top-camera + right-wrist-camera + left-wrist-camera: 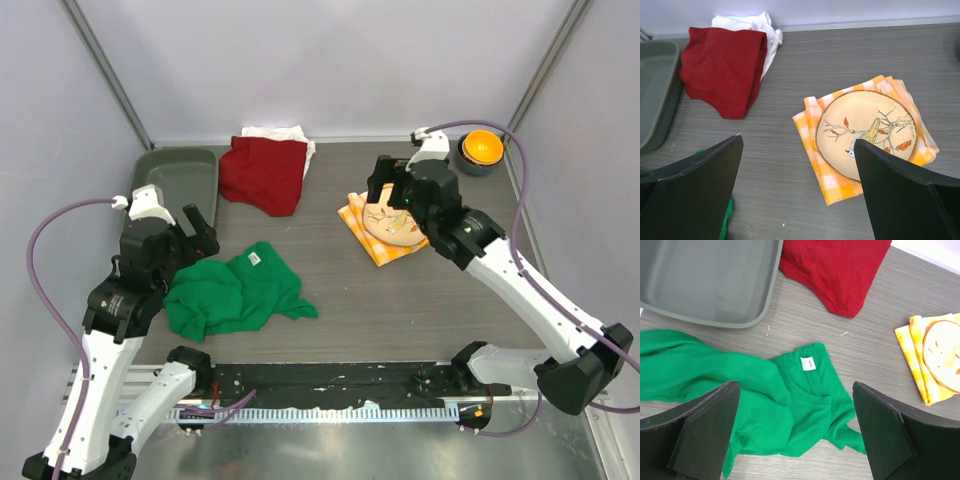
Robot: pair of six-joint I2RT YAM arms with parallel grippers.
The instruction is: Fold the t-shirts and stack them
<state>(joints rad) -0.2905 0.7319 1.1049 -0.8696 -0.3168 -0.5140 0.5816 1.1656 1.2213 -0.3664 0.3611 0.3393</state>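
Observation:
A bright green t-shirt lies crumpled on the table at the near left, its white neck label facing up. A dark red t-shirt lies at the back, partly over a white one. Both also show in the right wrist view, the red one over the white one. My left gripper is open and empty, hovering above the green shirt. My right gripper is open and empty, above the checked napkin.
A grey-green tray stands at the back left. An orange-yellow checked napkin with a painted plate lies right of centre. A dark bowl holding an orange thing sits at the back right. Walls close the back and sides.

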